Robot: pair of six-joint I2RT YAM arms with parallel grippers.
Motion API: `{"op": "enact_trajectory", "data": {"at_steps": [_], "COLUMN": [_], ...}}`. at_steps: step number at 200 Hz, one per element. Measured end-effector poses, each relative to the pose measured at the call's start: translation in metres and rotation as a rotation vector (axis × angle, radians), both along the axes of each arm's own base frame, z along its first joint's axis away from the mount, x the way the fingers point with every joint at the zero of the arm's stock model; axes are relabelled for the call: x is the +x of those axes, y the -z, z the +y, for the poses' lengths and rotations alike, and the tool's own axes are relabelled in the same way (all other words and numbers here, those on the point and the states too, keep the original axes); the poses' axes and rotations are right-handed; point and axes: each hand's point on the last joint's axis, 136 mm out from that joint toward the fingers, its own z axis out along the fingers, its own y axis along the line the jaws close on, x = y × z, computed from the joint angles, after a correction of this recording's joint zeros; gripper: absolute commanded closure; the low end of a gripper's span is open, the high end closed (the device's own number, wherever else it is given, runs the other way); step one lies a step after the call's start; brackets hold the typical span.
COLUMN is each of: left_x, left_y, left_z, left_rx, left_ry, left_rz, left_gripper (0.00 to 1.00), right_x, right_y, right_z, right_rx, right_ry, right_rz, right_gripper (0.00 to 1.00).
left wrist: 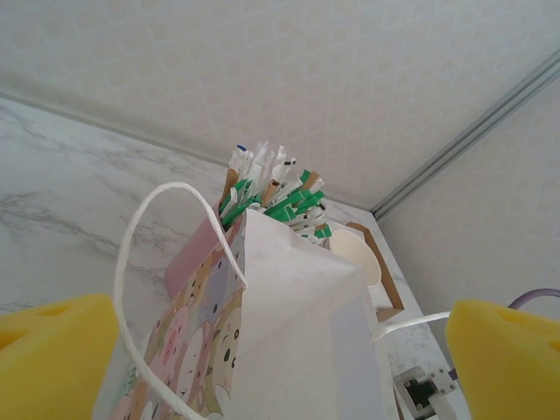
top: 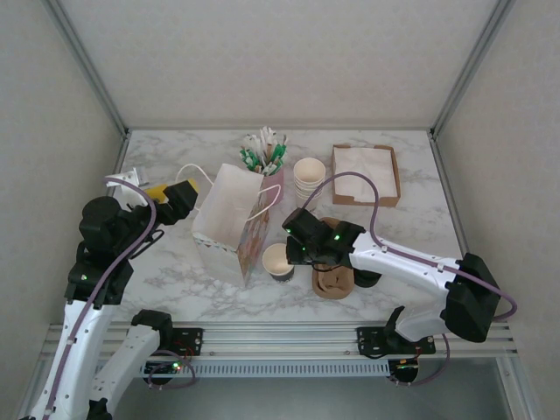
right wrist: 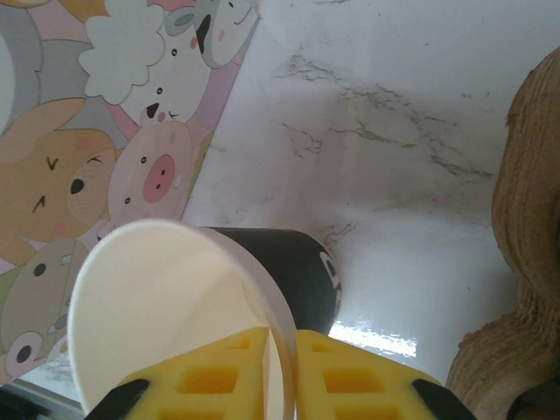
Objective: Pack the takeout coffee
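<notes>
Three white walls enclose the marble table; left pincer gapes wide, right pincer pinches the dark cup.

a paper bag is set left of the middle of the table. a stirrer holder is placed just behind it, a stack of cups to the holder's right, a napkin tray further right. the takeout cup is stood just beside the bag's near right corner, a pulp carrier to its right.

Lab booth: white walls, aluminium rail
</notes>
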Motion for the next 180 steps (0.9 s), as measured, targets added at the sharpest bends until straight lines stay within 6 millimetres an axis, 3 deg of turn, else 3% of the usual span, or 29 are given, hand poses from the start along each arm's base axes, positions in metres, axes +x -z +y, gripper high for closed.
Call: {"op": "enact_trajectory", "data": {"at_steps": [37,103,129,150,180], "left_x": [0.0,0.0,0.0,0.0,0.001], "left_y": [0.0,0.0,0.0,0.0,0.001], "left_z": [0.0,0.0,0.0,0.0,0.0], "left_rx": [0.0,0.001,0.001,0.003,0.004], "left_ry": [0.0,0.0,0.0,0.001,0.001], "left_rz": [0.0,0.0,0.0,-0.001,0.004], "left_gripper": [0.04,0.04,0.04,0.04,0.04], "right_x": [0.002,-0.001,0.003,0.007,0.008], "right_y": [0.003,-0.004,-0.035,-0.067,-0.105], "right_z": [-0.001,-0.007,-0.011,-0.022,-0.063], "right_rx": [-0.012,-0.046,-0.033,-0.04,-0.07], "right_ry": [0.006,-0.01,-0.018,0.0,0.098], "right_rz": [-0.005,-0.026,-0.084,-0.144,-0.227], "right_gripper": [0.81,0.67,0.55,0.53,0.32]}}
